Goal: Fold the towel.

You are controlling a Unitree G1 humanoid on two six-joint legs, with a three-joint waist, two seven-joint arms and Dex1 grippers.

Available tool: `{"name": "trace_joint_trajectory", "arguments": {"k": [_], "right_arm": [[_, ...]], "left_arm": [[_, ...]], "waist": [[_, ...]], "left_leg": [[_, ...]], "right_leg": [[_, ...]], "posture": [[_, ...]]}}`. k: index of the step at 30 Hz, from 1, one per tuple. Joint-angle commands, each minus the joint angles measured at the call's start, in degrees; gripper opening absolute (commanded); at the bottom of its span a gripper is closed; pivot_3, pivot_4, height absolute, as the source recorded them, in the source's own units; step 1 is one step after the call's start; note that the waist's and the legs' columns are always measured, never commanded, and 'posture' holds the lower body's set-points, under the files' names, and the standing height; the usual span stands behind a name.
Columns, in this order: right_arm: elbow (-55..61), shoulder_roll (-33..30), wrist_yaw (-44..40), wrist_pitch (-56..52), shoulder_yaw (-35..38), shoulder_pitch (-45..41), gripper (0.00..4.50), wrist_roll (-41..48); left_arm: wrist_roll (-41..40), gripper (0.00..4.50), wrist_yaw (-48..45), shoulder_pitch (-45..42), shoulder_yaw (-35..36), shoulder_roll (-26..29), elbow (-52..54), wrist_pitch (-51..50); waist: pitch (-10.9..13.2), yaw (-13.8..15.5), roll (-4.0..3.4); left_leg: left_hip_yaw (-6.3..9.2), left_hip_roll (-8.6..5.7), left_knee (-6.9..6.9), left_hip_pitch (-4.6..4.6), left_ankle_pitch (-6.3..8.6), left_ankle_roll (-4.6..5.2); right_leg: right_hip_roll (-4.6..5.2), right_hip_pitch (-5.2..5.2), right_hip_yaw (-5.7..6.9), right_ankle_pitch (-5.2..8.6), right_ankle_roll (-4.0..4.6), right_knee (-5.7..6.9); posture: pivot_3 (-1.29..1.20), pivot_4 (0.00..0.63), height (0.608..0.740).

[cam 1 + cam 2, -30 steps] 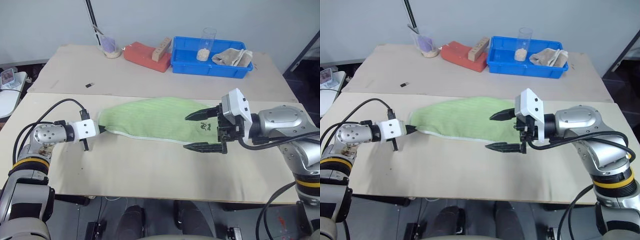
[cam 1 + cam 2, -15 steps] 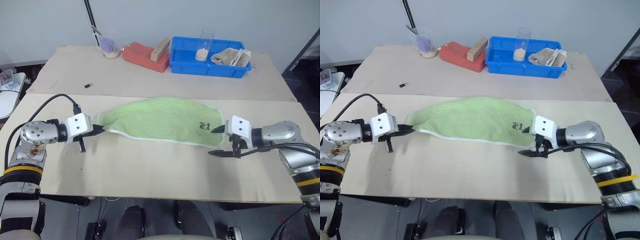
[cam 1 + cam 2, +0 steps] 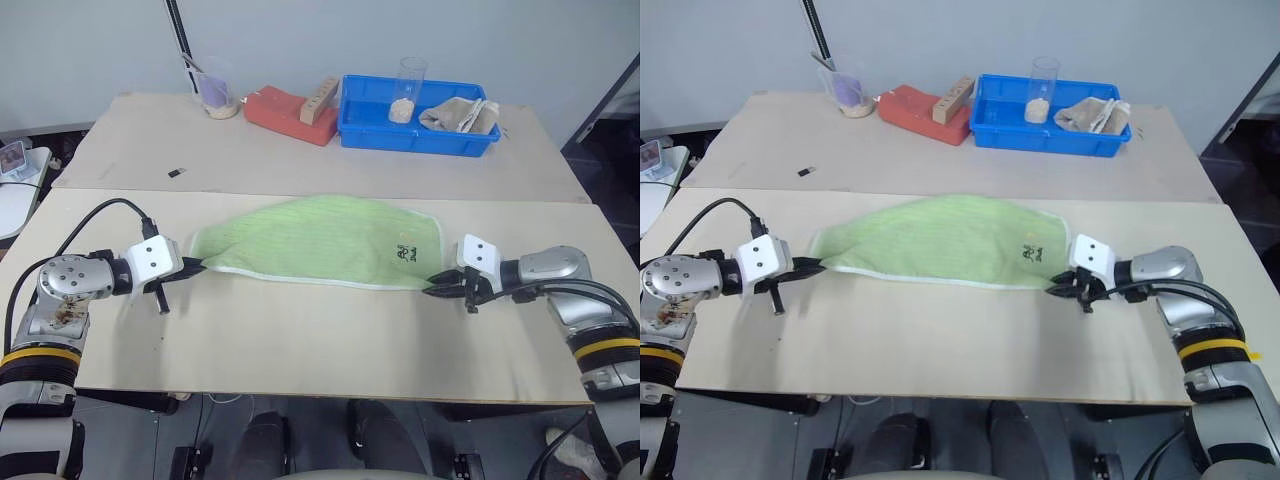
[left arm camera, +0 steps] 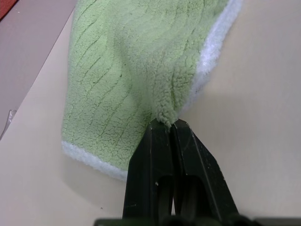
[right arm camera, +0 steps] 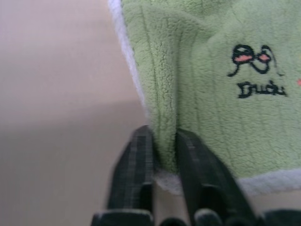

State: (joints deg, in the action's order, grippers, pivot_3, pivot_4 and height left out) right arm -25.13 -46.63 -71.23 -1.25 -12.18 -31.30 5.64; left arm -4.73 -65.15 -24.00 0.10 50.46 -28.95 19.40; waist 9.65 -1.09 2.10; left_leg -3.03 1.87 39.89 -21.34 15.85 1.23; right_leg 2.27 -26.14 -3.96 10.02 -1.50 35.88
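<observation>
The towel is a light green, finely striped cloth with white edging, spread long across the near table; a small dark logo sits near its right end. My left gripper is shut on the towel's left end, and the left wrist view shows a green fold pinched between its black fingers. At the right end, my right gripper is shut on the near corner. The right wrist view shows green cloth squeezed between the fingertips, just beside the logo.
On the far table stand a blue tray holding a clear cup and a beige cloth, a red block with a wooden piece on it, and a small cup. A small dark item lies near the tables' seam.
My right gripper came down from above the towel to its right near corner and shut on it. The left gripper kept its hold on the left end and drew back slightly.
</observation>
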Motion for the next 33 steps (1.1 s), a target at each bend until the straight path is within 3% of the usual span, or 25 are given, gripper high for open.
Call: {"name": "trace_joint_trajectory", "arguments": {"k": [1, 6, 10, 15, 20, 22, 24, 30, 33], "right_arm": [[3.3, -2.2, -3.8, -4.2, 3.3, -0.5, 0.13, 3.3], [1.3, -2.8, -4.4, -9.0, 7.7, -10.6, 0.13, 6.4], [-11.4, -1.2, -1.8, -6.3, 8.7, -26.7, 0.13, 4.1], [-25.2, -0.7, -1.7, -3.1, 9.8, -43.9, 0.13, 2.7], [-28.9, -3.0, -5.0, 0.3, 10.7, -48.5, 0.13, 1.8], [-27.2, -4.2, -7.2, 0.3, 11.1, -47.0, 0.13, 2.3], [-19.8, -6.5, -10.5, -0.4, 11.4, -39.4, 0.13, 3.7], [14.4, -11.5, -12.8, -6.6, 14.4, -1.5, 0.13, 10.0], [26.7, -12.7, -11.8, -9.5, 15.7, 13.4, 0.13, 11.9]], "left_arm": [[-3.2, 0.0, -3.1, -0.3, 1.9, 2.4, 2.4, -5.5], [-8.0, 0.0, -3.6, -10.1, 3.4, -0.2, -2.5, -19.1], [-6.7, 0.0, 1.5, -26.9, 4.9, -2.5, -16.2, -19.7], [-5.2, 0.0, 1.6, -42.7, 5.2, -1.5, -27.3, -17.7], [-4.5, 0.0, -1.2, -48.0, 5.8, 0.9, -29.8, -15.9], [-4.6, 0.0, -2.4, -47.2, 6.1, 1.7, -29.1, -15.5], [-4.9, 0.0, -6.6, -40.7, 5.6, 3.8, -24.4, -15.2], [-8.1, 0.0, -14.1, -2.9, 7.0, 7.8, 1.9, -16.5], [-9.6, 0.0, -14.1, 10.3, 9.1, 8.9, 11.4, -19.3]], "waist": [[0.0, 0.1, 0.0], [0.0, 0.1, -0.04], [0.1, 0.0, -0.01], [0.1, -0.5, -0.02], [0.1, -1.3, -0.04], [0.1, -1.3, -0.04], [0.0, -1.3, -0.08], [-0.1, -1.3, -0.41], [-0.1, -1.1, -0.39]], "left_leg": [[0.0, 0.0, -0.01, -0.02, 0.0, 0.0], [0.01, -0.02, 0.02, -0.17, 0.0, 0.0], [0.06, -0.03, 0.3, -0.19, -0.05, 0.05], [0.08, -0.06, -0.08, -0.26, -0.05, 0.08], [0.15, -0.05, -0.19, -0.86, 0.08, 0.27], [0.12, -0.14, -0.17, -1.12, 0.12, 0.3], [0.1, -0.18, -0.17, -1.29, 0.13, 0.3], [0.03, 0.07, -0.17, -1.11, 0.34, 0.36], [-0.08, 0.1, -0.08, -1.16, 0.34, 0.34]], "right_leg": [[0.0, -0.02, 0.01, 0.0, 0.0, 0.0], [0.0, -0.13, 0.0, 0.0, -0.01, -0.01], [-0.07, -0.09, 0.01, -0.15, -0.06, 0.06], [-0.1, -0.15, -0.01, -0.35, 0.3, -0.15], [-0.06, -0.55, 0.05, -0.35, 0.29, -0.13], [0.1, -0.83, 0.06, -0.3, 0.21, -0.11], [0.21, -0.95, 0.09, -0.28, 0.17, -0.14], [0.28, -0.94, 0.15, -0.17, 0.01, 0.07], [0.32, -1.1, 0.14, -0.13, 0.09, 0.23]], "posture": [[0.0, 0.15, 0.714], [0.0, 0.15, 0.714], [0.0, 0.15, 0.714], [0.0, 0.15, 0.714], [0.0, 0.15, 0.714], [0.0, 0.15, 0.714], [0.0, 0.15, 0.714], [0.0, 0.15, 0.714], [0.0, 0.15, 0.714]]}}
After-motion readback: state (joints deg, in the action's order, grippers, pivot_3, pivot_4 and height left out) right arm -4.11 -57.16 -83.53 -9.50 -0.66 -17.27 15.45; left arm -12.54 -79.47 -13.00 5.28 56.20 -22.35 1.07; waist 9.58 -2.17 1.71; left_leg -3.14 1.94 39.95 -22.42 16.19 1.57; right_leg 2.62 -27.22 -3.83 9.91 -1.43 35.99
